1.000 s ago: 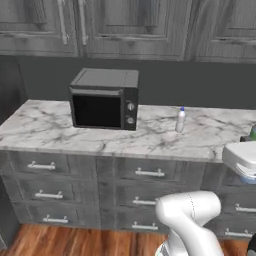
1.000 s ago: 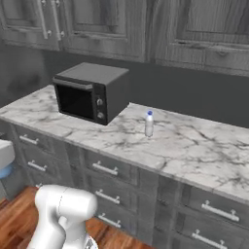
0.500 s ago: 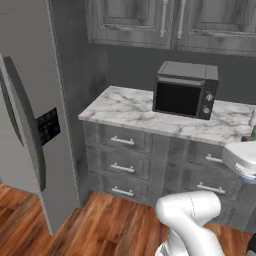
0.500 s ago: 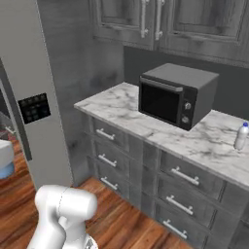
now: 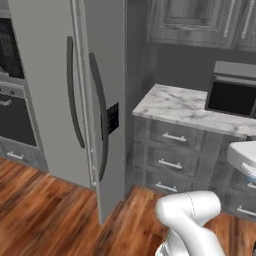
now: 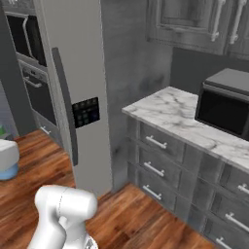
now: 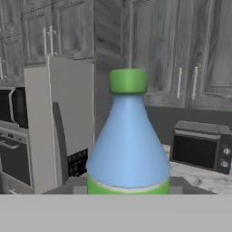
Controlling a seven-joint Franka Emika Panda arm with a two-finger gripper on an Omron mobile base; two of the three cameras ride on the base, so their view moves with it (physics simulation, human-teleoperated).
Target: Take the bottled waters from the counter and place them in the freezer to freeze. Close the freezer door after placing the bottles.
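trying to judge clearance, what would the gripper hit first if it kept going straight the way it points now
Nothing past the blue bottle it carries; judged by the hand view, it would likely meet the wall beside the freezer, though depth is unclear.

The blue bottle in front of me looks like smooth plastic. At 9 o'clock, the freezer is flat, dull grey. The counter is marble-looking white stone, and the floor is shiny wood.

No text, brand or number could be read anywhere; the small dark control panel on the freezer door carried only tiny pale marks, too blurred to make out
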